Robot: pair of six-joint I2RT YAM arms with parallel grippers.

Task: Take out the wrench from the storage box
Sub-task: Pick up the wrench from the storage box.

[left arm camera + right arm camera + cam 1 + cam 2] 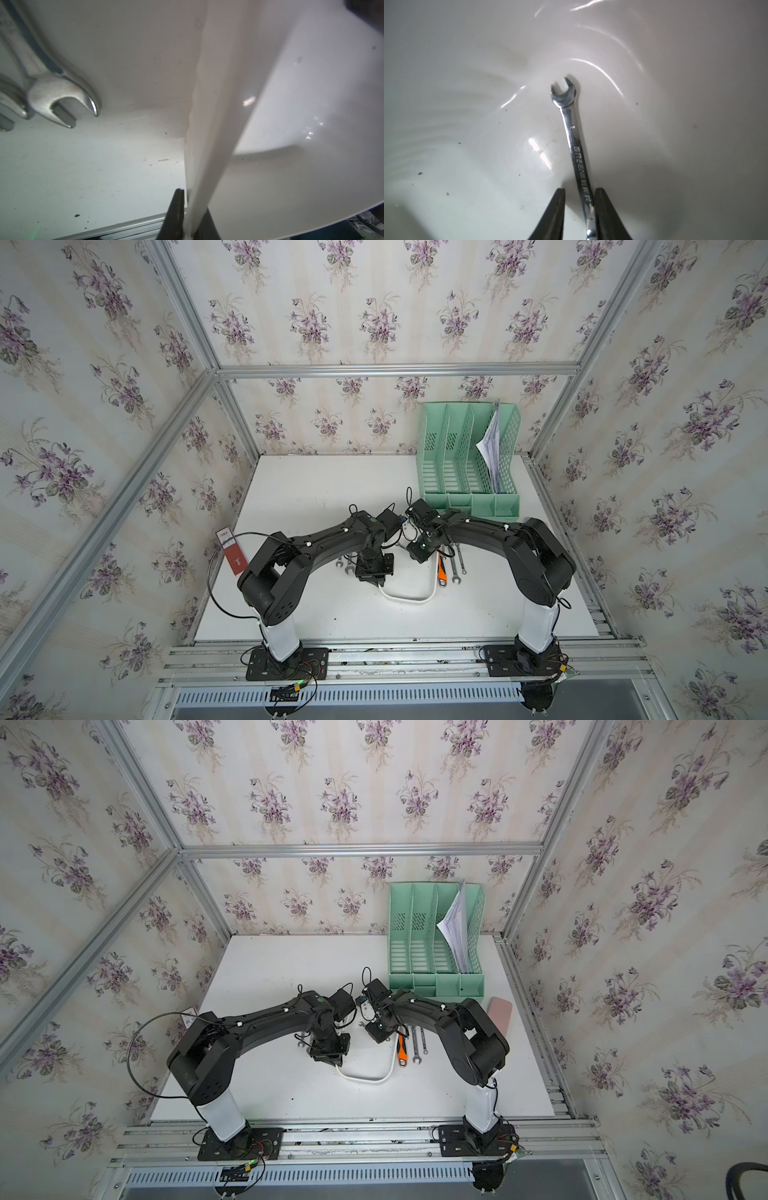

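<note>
The storage box is a shallow white tray lying between my two arms at mid-table, seen in both top views. My left gripper is shut on the box's thin side wall, one finger on each side of it. Inside the box lies a small chrome wrench, its open end pointing away from my right gripper. The jaws of that gripper stand open astride the shank. The wrench touches one finger, and a gap is left to the other finger. In the top views the right wrist hides this wrench.
Two spanners lie on the table left of the box, one close by in the left wrist view. To its right lie an orange-handled wrench and two spanners. A mint-green file rack stands behind; a pink case lies at the right.
</note>
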